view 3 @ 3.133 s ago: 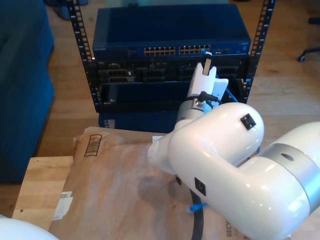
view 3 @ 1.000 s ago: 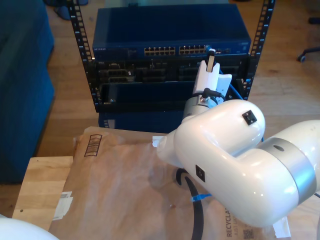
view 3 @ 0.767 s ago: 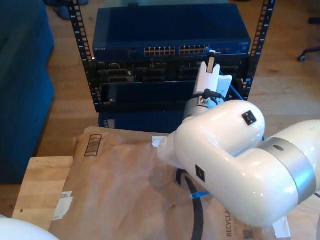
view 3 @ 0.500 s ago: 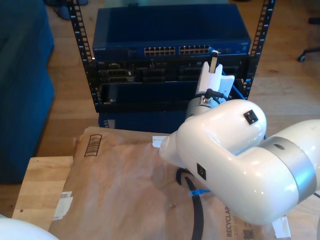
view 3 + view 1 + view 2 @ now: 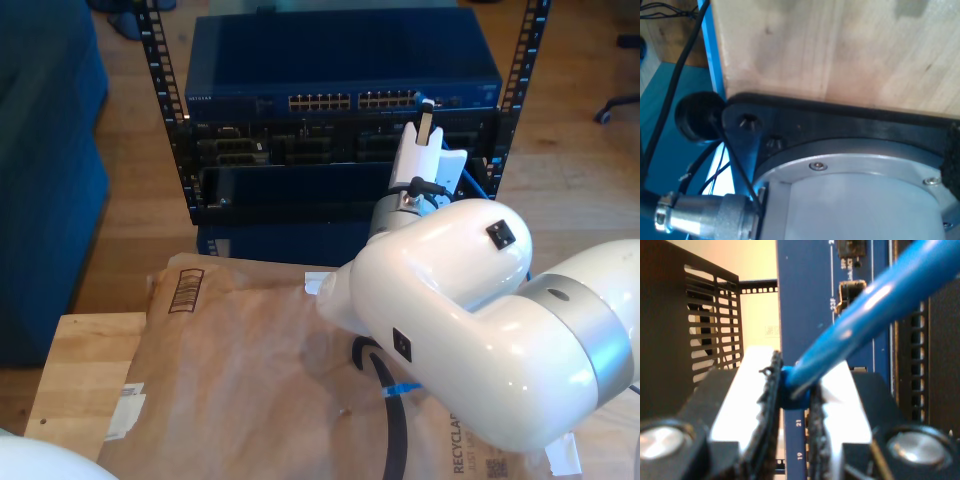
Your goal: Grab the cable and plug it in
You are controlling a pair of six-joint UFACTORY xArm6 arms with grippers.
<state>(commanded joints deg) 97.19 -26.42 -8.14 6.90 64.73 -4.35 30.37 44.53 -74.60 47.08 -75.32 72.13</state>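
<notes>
My second claw [image 5: 795,405] pinches the blue cable [image 5: 860,315] between its pads, its plug end at the blue switch's [image 5: 340,60] port row, upper centre of the exterior view.

a lab or office: network switch [image 5: 343,62] in rack [image 5: 165,90], wood floor [image 5: 575,190]

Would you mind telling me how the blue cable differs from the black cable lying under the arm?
The blue cable is thin and bright; the black cable is thicker and dark. The blue cable's end is pinched in my second gripper in front of the blue switch, while the black cable lies on the brown paper, ungripped. Both cross the paper beneath the arm.
</notes>
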